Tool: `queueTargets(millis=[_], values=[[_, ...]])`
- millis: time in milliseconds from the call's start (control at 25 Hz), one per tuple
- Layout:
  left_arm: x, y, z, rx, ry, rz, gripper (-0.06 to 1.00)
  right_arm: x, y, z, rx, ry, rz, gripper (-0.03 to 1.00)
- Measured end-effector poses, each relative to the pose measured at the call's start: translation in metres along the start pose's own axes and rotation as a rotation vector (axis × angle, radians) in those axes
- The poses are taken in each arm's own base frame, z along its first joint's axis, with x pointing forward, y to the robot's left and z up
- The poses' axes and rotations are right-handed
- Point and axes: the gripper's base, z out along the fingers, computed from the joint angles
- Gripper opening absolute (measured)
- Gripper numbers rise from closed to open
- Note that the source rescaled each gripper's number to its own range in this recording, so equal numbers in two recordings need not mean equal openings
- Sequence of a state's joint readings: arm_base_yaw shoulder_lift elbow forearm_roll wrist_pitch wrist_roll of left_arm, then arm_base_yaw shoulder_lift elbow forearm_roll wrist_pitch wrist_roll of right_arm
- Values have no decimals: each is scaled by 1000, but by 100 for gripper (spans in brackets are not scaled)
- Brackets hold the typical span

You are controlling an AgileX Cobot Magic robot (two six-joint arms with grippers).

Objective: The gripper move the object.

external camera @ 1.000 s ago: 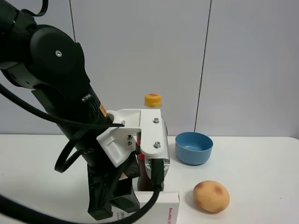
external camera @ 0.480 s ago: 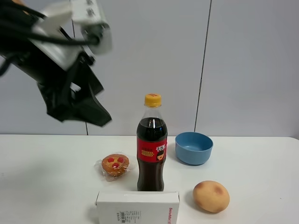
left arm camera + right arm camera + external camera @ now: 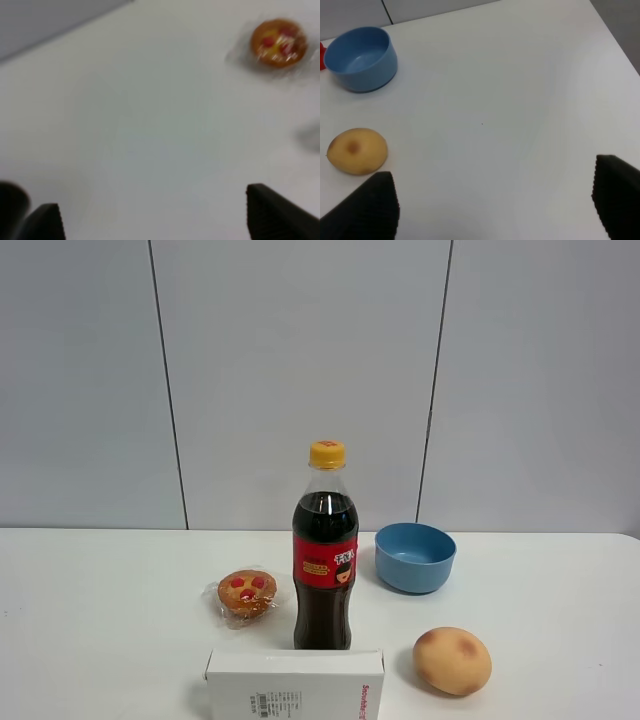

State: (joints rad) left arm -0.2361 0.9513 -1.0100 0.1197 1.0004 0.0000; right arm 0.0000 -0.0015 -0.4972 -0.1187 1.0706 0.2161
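With no arm visible from the high camera, judged to be at the end of the move or between moves: box set down, gripper drawn clear. Left to right across the bench (image 3: 90, 590) as seen from above: wrapped muffin (image 3: 246, 595) lying farthest left; just right of it and nearer the camera, the white box (image 3: 296, 686), flat at the front edge, partly cut off by the frame, touched by nothing; directly behind the box, cola bottle (image 3: 325, 548) upright, close to it; farther right, blue bowl (image 3: 415, 557) at the back and a round yellowish fruit (image 3: 453, 661) in front, just beside the box's right end.

Left gripper (image 3: 150, 220), in its wrist view: two dark fingers spread wide, bare bench between them, nothing gripped or touched; muffin well off beyond them; view blurred. Right gripper (image 3: 495, 205): likewise spread wide over empty bench, holding nothing, fruit and bowl off to one side.

Next move, if any box shift remains: back down over the box, fingers straddling its narrow width, clear of the bottle just behind.
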Motion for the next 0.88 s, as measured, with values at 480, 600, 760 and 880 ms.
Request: queueTargets(millis=[480,600,760,880], values=[[72,18,-96,-166,-142,-176,90,0,0,0,0,0,0,100],[98,14,-113,-200,-225,-177,93,0,0,0,0,0,0,100],[131,11,-128,-250,-329,-220,93,0,0,0,0,0,0,100],[151,7,-133,-266,-387,-233,93,0,0,0,0,0,0,100]])
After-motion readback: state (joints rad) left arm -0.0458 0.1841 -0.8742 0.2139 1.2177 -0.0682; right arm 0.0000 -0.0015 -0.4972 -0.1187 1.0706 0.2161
